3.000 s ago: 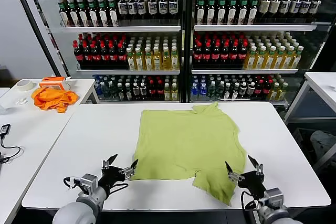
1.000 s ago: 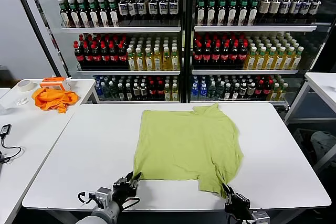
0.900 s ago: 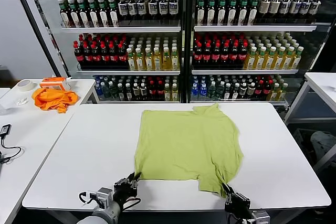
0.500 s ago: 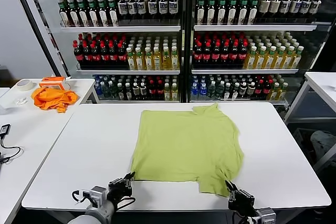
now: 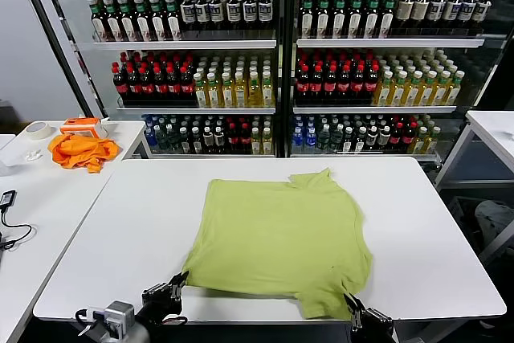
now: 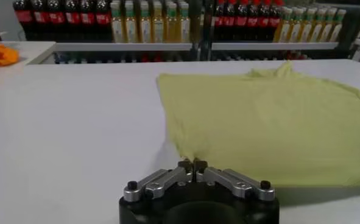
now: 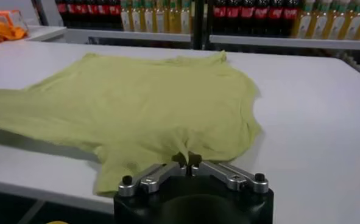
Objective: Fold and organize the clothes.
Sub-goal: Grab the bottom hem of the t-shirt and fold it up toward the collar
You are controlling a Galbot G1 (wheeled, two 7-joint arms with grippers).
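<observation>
— Starting at the left: what has the left gripper (image 6: 192, 163) got?

— Its fingers (image 6: 184, 164) are pinched fully together on the near-left hem corner of the lime T-shirt (image 5: 281, 234), right at the front edge of the white table (image 5: 120, 222). The cloth rises to a small peak where they bite.

— And the shirt itself?

— Spread mostly flat across the middle of the table, collar toward the right, hem toward the left. Its long axis runs from left to right, and the whole garment lies ahead of both grippers.

— The right side?

— The right gripper (image 7: 187, 162) is likewise clamped shut, on the near-right corner, where the fabric bunches (a sleeve or shoulder fold; I can't tell which).

— Which arm is nearer?

— Neither, really; each holds its own corner. Any fold would, I'd judge, carry the near edge forward toward the far edge, both arms together.

— Anything else?

— An orange cloth (image 5: 79, 150) on the side table at far left, well apart.
</observation>
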